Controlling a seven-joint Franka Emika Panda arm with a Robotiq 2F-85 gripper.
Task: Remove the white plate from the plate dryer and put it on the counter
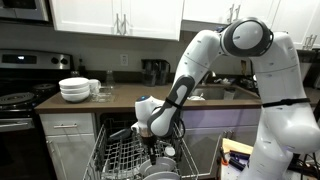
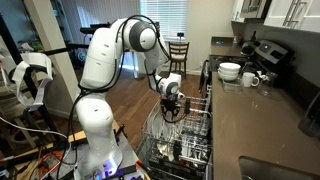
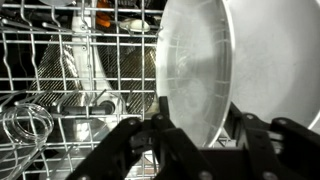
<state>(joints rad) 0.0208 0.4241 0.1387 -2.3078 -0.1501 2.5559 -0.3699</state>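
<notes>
Wrist view: end effector [image 3: 196,128] straddles the white plate [image 3: 195,65], upright in the plate dryer [image 3: 70,75]. Clamped or not, can't tell.

Your glossy white robot arm [image 1: 200,62] is made of smooth rounded shells, with dark grey bands at the joints and a white round cap [image 1: 247,37]. Its matte black gripper [image 3: 195,140] has thick, angular fingers [image 3: 128,150].

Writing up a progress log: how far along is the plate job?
Done: the gripper is down in the rack, astride the upright plate. In hand: the grasp, with the jaws apparently open and the plate in its slot. Left: close, lift it out, set it on the counter.
</notes>
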